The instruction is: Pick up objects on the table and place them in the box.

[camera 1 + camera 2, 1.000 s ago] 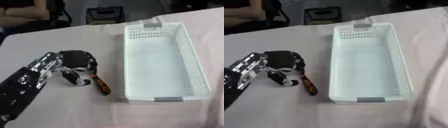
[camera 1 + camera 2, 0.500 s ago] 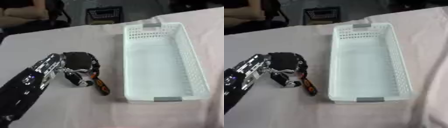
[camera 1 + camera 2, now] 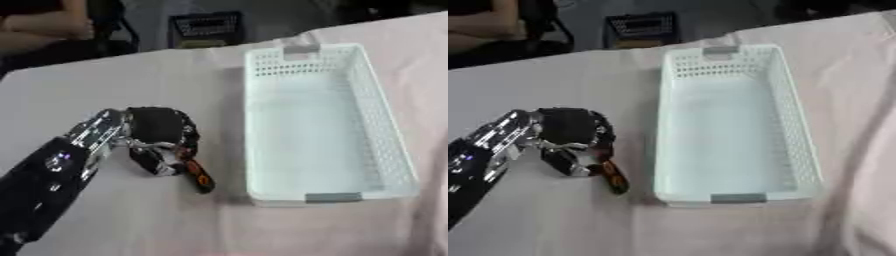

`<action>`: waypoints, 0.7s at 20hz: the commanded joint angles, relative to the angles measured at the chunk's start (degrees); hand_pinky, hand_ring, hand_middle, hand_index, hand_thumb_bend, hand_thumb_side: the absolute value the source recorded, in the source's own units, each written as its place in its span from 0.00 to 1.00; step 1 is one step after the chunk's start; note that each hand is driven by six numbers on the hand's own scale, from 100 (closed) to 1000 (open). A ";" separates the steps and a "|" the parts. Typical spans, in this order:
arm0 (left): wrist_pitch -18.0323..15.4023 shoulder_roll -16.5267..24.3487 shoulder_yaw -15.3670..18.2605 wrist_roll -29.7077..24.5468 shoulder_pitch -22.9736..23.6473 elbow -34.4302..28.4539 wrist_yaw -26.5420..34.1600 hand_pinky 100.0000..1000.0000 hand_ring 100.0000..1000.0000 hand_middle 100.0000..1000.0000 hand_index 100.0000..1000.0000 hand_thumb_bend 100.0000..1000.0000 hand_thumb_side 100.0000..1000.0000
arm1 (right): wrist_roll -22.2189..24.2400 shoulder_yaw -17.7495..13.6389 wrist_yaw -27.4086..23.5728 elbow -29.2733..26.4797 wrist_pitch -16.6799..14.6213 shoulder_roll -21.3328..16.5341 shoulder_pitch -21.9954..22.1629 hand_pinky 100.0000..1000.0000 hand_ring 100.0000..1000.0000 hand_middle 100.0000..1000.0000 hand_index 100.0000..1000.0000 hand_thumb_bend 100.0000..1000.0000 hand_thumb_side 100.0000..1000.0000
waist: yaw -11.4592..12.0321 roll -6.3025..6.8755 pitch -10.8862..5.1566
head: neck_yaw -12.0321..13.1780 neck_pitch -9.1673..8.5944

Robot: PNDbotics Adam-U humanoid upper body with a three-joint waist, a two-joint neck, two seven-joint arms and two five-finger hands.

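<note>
Left hand (image 3: 157, 134), seen from the left eye, sits over a small orange-and-black tool (image 3: 197, 175) on the table (image 3: 131, 80), its fingers curled down round the tool's near end (probably a pinch on it, though the contact itself is hidden), while the long axis of the tool runs out from under the fingers toward the lower right. From the right eye, the white basket (image 3: 798, 140) stands just to the right of the tool with its long side across the coming carry, so this arm is the nearer one; the right hand shows in neither view.
</note>
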 commanded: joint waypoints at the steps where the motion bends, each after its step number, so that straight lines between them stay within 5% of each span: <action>1: 0.25 0.66 0.15 0.40 -0.85 0.34 -0.75 0.67 0.66 0.45 0.63 0.28 0.23 | 0.14 -0.15 -0.23 -1.23 -0.07 -0.36 -0.35 0.37 0.50 0.56 0.79 0.00 0.73 | -0.02 -0.52 -0.66 | -0.27 -0.93; 14: 2.13 0.97 0.66 0.32 -1.10 0.74 0.52 0.65 0.48 0.25 0.42 0.00 0.15 | 0.17 -0.23 -0.13 -1.23 0.02 -0.28 -0.35 0.37 0.50 0.55 0.79 0.00 0.73 | 0.01 -0.52 -0.59 | -0.53 -1.09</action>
